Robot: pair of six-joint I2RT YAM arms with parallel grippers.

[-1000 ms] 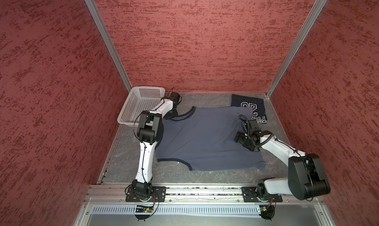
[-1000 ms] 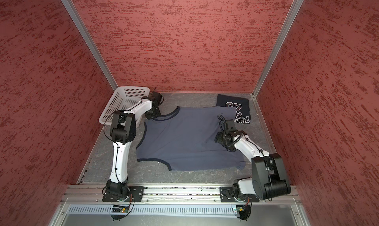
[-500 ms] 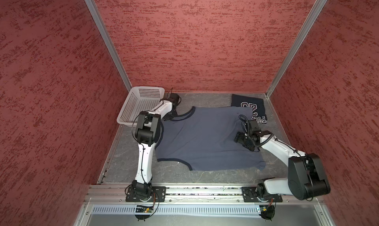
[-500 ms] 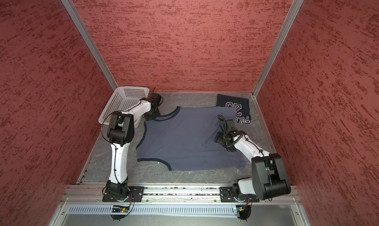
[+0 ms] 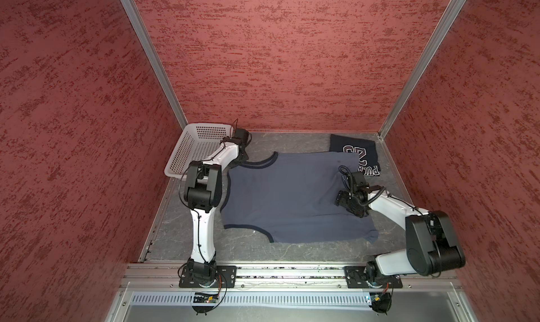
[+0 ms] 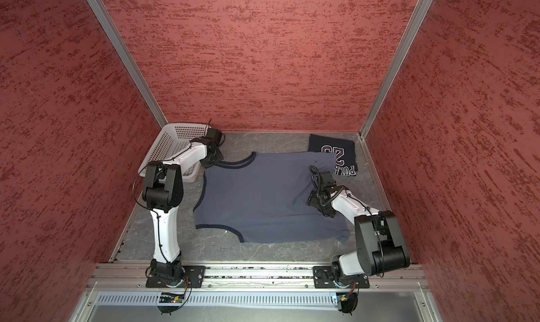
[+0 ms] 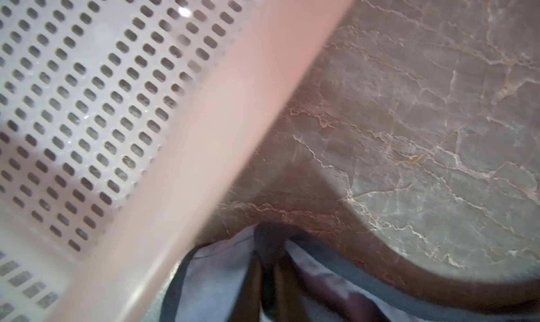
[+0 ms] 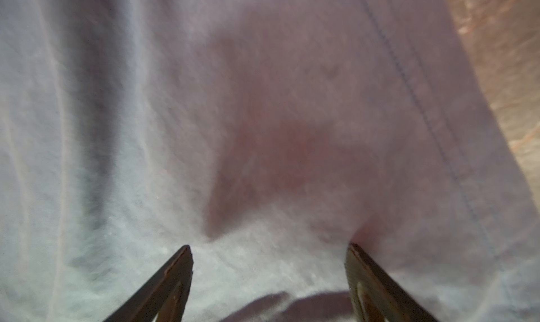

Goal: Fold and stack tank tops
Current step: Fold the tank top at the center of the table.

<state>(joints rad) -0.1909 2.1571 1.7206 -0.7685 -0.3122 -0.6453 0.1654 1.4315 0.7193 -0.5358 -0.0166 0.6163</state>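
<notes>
The slate blue-grey tank top (image 5: pixel 292 197) lies spread flat in the middle of the grey marbled counter (image 5: pixel 292 140). Its navy-trimmed straps point toward the left arm's side and its hem toward the right arm's side. Both top views show it with only shallow wrinkles. The dark navy tank top (image 5: pixel 353 148) sits folded in the far corner on the right arm's side, white lettering up. The blue-grey top's far hem corner touches or slightly overlaps it. A white perforated basket (image 5: pixel 210 125) stands in the far corner on the other side.

The left gripper (image 7: pixel 270 241) is down at the far shoulder strap (image 5: pixel 264 163), just beside the basket's wall. In the left wrist view its fingers (image 7: pixel 251 279) stand close together amid the navy trim and pale cloth. That view is too blurred to tell whether they clamp the strap.

The right gripper (image 8: pixel 268 246) is low over the blue-grey cloth near the stitched hem (image 8: pixel 423 116). Its fingers (image 8: pixel 368 279) are spread wide apart and hold nothing.
</notes>
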